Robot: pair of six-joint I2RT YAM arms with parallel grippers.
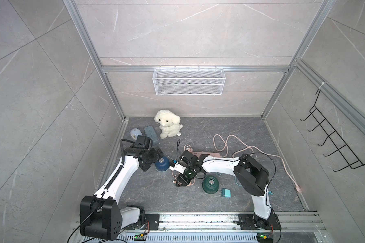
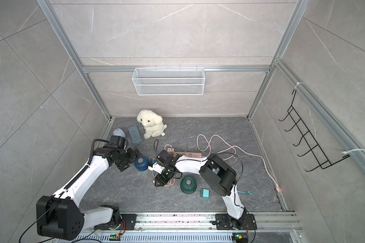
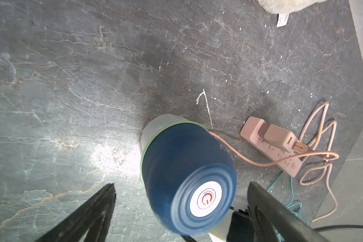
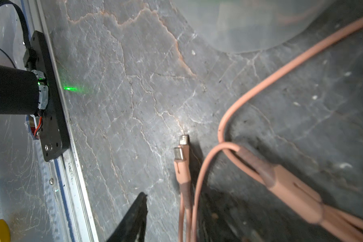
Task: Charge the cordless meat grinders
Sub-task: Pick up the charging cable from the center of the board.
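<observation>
Currently the left gripper stands wide open, fingers flanking the navy blue grinder on the tabletop; the dark green grinder sits just beside the right gripper; that gripper hangs over the pink cable connectors, fingers partly open and closing.

— Where do the grinders stand?
— The left grinder sits toward the tabletop's left edge, about midway back. The right grinder stands nearer the front edge, right of centre, well apart from it.
— What's beside that one?
— A plug adapter, just to its right. Behind it, mid-tabletop, lies the power strip, a charger plugged into its left end. Its cord loops behind, then runs to the right edge.
— And at the back?
— A plush dog by the back edge, left of centre. A block lies left of it, a gadget beyond that, toward the back-left corner.
</observation>
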